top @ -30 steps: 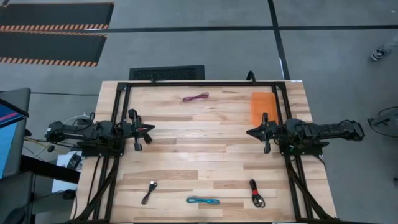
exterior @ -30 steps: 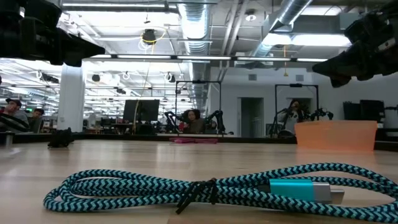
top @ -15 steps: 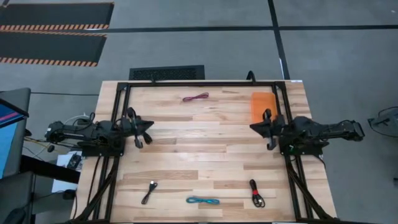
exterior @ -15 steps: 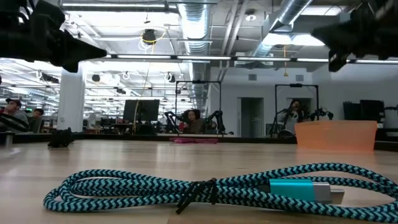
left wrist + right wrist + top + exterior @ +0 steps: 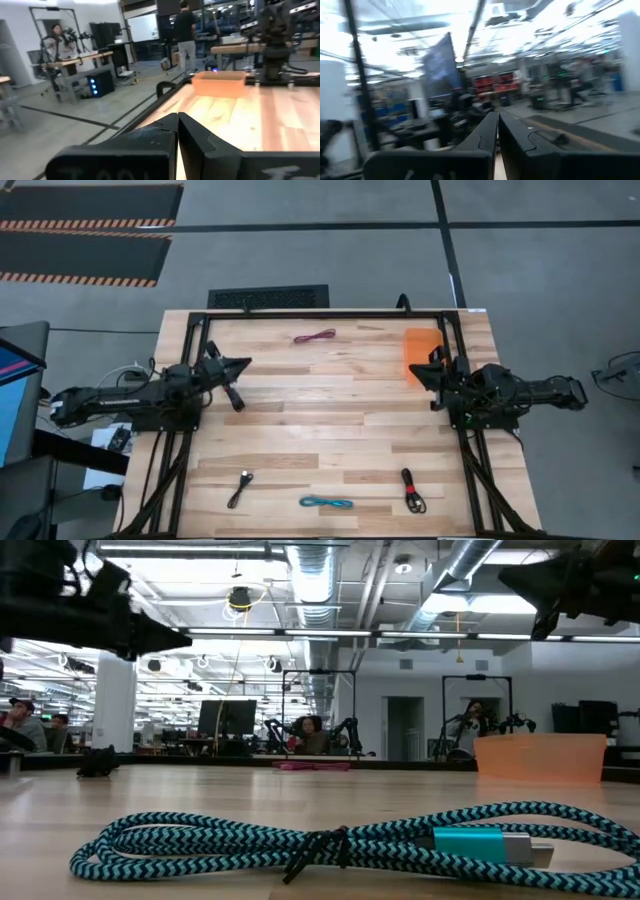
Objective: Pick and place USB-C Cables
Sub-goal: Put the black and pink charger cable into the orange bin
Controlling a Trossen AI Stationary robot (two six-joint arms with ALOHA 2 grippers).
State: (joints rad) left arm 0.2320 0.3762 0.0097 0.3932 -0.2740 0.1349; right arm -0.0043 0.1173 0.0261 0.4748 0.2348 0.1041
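So nothing's picked up yet. On the left, the left gripper [image 5: 237, 366] hangs above the table's left side, fingers pressed together, holding nothing. The cables look laid out to be fetched one by one: black-grey cable [image 5: 240, 488] near-left, teal cable [image 5: 327, 503] near-middle, magenta-red cable [image 5: 315, 336] far-middle, black-and-red cable [image 5: 412, 491] near-right. The right gripper [image 5: 417, 369] sits by the orange tray [image 5: 419, 346], probably the drop spot, its claw nearly closed and empty. In the low view both arms are cut off at the top.
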